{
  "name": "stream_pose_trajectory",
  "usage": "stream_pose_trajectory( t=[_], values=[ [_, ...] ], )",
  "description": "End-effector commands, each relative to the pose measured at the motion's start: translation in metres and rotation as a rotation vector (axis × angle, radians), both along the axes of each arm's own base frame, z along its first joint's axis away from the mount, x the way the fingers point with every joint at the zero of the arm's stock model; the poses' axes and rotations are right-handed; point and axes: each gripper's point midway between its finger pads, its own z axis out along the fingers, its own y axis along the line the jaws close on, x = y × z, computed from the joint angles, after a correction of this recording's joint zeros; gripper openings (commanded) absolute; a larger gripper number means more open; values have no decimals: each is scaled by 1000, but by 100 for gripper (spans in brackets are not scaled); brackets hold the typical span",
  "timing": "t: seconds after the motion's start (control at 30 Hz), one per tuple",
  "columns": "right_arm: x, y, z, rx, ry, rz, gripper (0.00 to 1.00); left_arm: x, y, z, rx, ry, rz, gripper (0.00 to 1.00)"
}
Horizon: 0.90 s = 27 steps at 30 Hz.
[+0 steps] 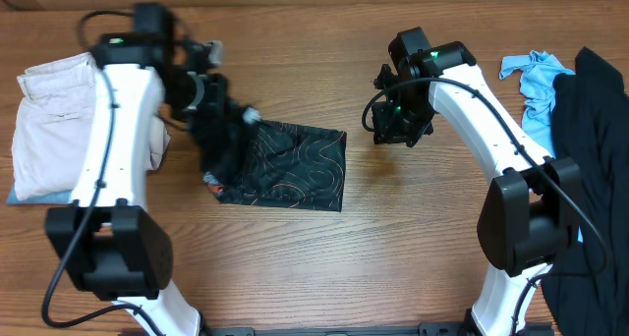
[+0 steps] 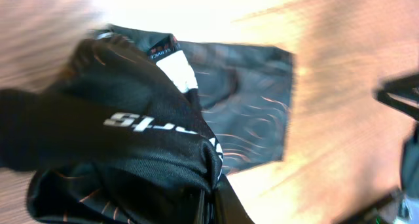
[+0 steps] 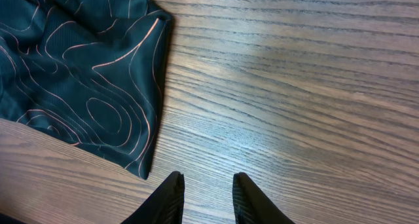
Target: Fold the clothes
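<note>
The clothes, a black jersey (image 1: pixel 295 164) with thin orange contour lines, lie partly folded flat at the table's middle. The jersey's left part is bunched and lifted, with white lettering showing on the raised fabric (image 2: pixel 131 93). My left gripper (image 1: pixel 218 115) is shut on that bunch, and its fingertips (image 2: pixel 213 201) are mostly buried in cloth. My right gripper (image 1: pixel 398 130) hovers over bare wood to the right of the jersey. It is mostly shut, with nothing between its fingers (image 3: pixel 208 179). The jersey's right edge (image 3: pixel 78 73) lies just left of it.
Folded beige trousers (image 1: pixel 49 120) lie at the far left, beside the left arm. A crumpled light blue shirt (image 1: pixel 536 81) and a dark garment (image 1: pixel 595 159) hang at the table's right edge behind the right arm.
</note>
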Motion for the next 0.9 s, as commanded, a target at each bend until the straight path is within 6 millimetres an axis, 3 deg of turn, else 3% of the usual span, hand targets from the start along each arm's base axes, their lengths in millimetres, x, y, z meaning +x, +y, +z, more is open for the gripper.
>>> stream_pose_trajectory(
  t=[0.0, 0.07, 0.37, 0.87],
  values=[
    [-1, 2, -2, -1, 4, 5, 28, -10, -52, 18, -59, -19, -84, 4],
    [-2, 2, -2, -2, 8, 5, 28, -19, -74, 14, -19, 4, -98, 4],
    [-6, 1, -2, -7, 23, 6, 28, -38, -115, -6, 113, 36, -157, 4],
    [-10, 0, -2, -11, 39, 6, 28, -52, -148, -50, 173, 143, -188, 4]
  ],
)
